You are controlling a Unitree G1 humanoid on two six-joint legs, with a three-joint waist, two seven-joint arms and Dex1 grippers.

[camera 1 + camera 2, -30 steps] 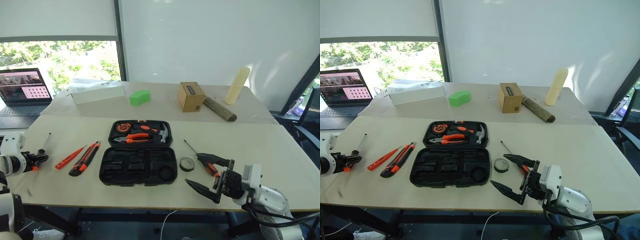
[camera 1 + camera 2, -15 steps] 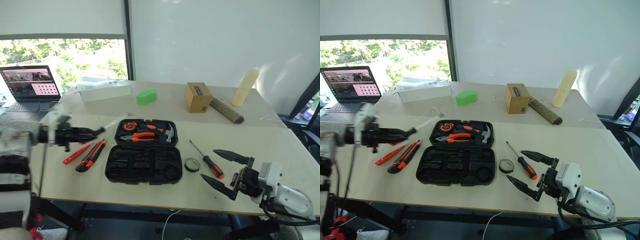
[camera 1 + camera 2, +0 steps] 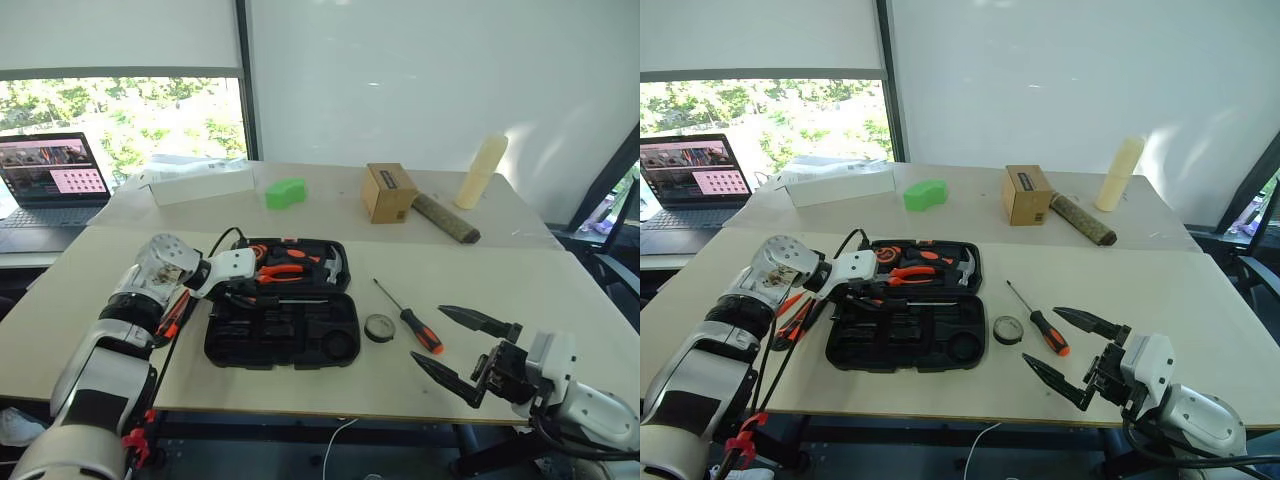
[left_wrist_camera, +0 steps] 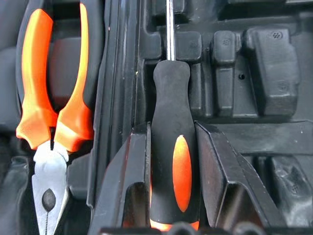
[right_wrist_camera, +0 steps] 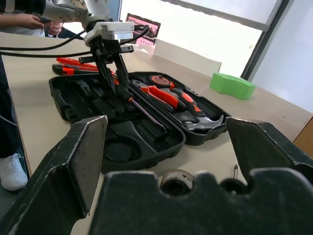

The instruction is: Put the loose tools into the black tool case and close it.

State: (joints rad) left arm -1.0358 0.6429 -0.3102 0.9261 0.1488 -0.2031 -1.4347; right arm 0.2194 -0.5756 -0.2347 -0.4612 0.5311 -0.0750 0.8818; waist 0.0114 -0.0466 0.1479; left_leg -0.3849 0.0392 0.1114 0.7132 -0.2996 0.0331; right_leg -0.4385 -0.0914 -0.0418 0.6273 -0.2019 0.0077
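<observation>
Placement was the step in hand: the left pincer [image 4: 171, 161] was clamped on the black-and-orange handle of a screwdriver [image 4: 168, 147], holding it over the open case [image 3: 283, 335], with the shaft running straight ahead of the fingers across the moulded slots. Pliers [image 4: 49, 107] lay bedded in the lid half, just beside the pincer on the far side of the hinge. To do this well, I judged, the shaft should be lined up with a long groove before lowering, the handle seated level, and the fingers parted only once the tool rested in its slot, so it would not roll onto the hinge.

The right pincer [image 3: 465, 350] hovered with its fingers spread wide and nothing between them, low over the counter [image 3: 560, 290]. Just ahead of it lay the second screwdriver [image 3: 408, 318], and a little beyond that the tape roll [image 3: 379, 327]. Behind the left pincer, the knife [image 3: 790, 318] lay partly hidden by the arm.
</observation>
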